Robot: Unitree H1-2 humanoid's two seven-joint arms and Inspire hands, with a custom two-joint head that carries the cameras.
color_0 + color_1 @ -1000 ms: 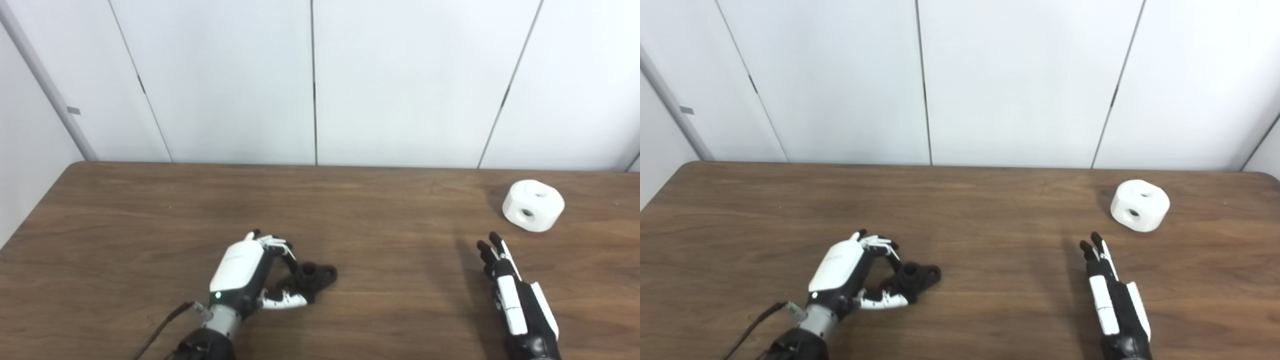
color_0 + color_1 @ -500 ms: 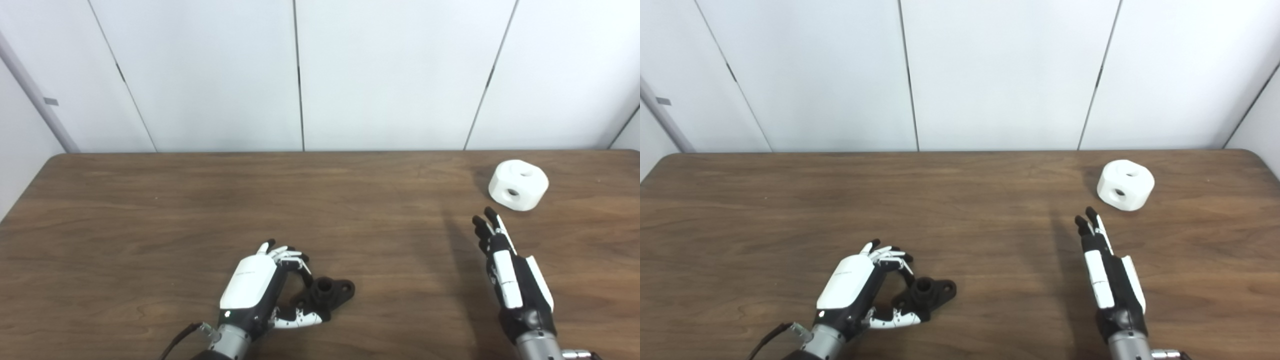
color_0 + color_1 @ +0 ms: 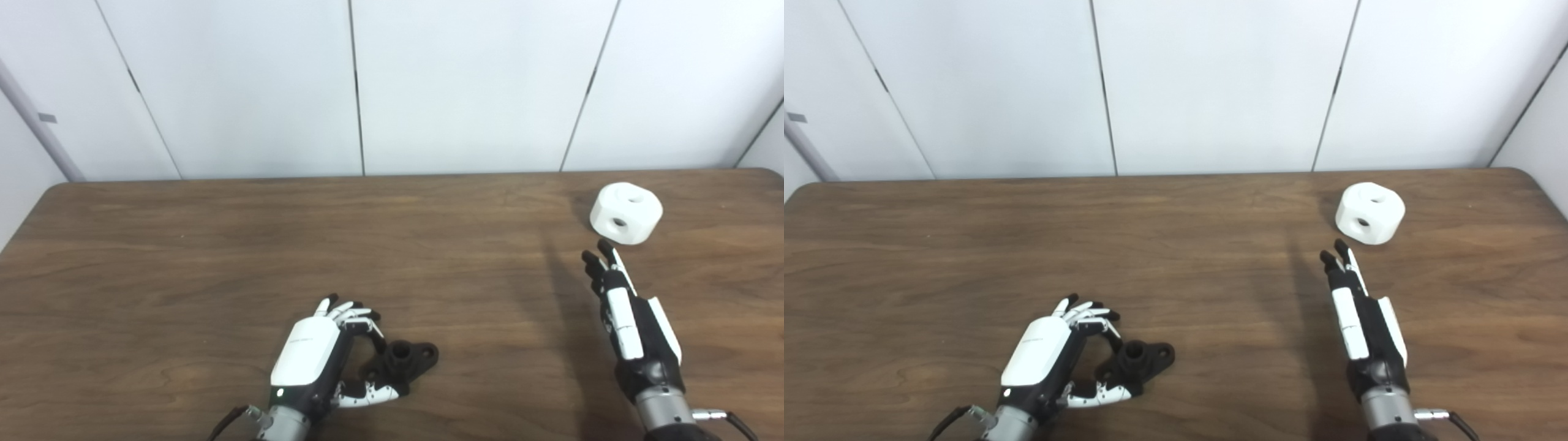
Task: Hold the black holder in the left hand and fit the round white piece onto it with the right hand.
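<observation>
Reaching is the step in hand, as I judge it. In the left eye view, the right hand (image 3: 625,306) lies low over the wooden table (image 3: 184,245), fingers straight, close together and empty, its dark fingertips (image 3: 599,254) pointing at the round white piece (image 3: 626,213), which sits near the table's far right corner, just beyond them and not touched. The left hand (image 3: 318,355) curls beside the black holder (image 3: 401,361) near the front edge; fingers above and thumb below frame the holder's near end, and the holder is held, moving along with the hand.

In the right eye view, the same layout shows. The white piece (image 3: 1369,212) has one hole on top and one in its side. A gap of bare wood separates it from the right hand (image 3: 1360,315). The holder (image 3: 1139,361) shows a raised socket and a flat eared base.

Next, I'd say, the right hand must spread, advance and close around the piece, while the left keeps its grasp on the holder.
</observation>
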